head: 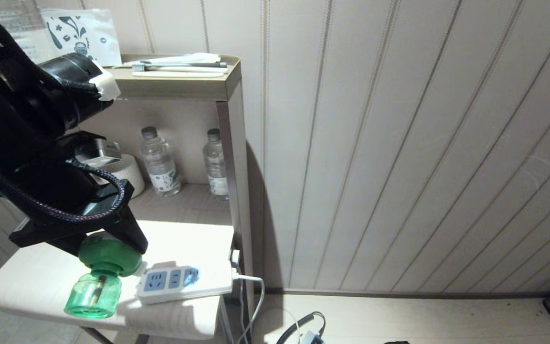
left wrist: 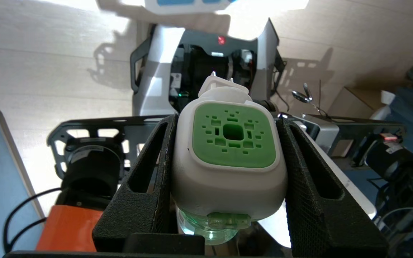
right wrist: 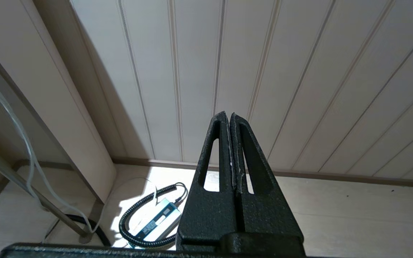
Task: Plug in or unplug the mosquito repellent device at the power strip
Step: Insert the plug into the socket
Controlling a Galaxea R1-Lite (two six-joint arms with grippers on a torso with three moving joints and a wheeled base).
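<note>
My left gripper (head: 109,248) is shut on the mosquito repellent device (head: 94,292), its black fingers (left wrist: 152,157) pressing both sides of the white head with the green centre (left wrist: 233,138). The translucent green bottle hangs below the head. The device's two prongs (left wrist: 214,76) are bare and point towards the power strip (head: 184,283), which lies flat on the white table (head: 31,282) just right of the device. The device is apart from the strip's sockets. The strip's white cord (head: 248,279) leaves its right end. My right gripper (right wrist: 229,117) is shut and empty, facing the panelled wall.
Two clear water bottles (head: 159,162) (head: 215,162) and a white mug (head: 131,173) stand on the shelf behind the table. Toothbrushes lie on the upper shelf (head: 184,67). A coiled cable with an adapter (right wrist: 156,219) lies on the floor by the wall.
</note>
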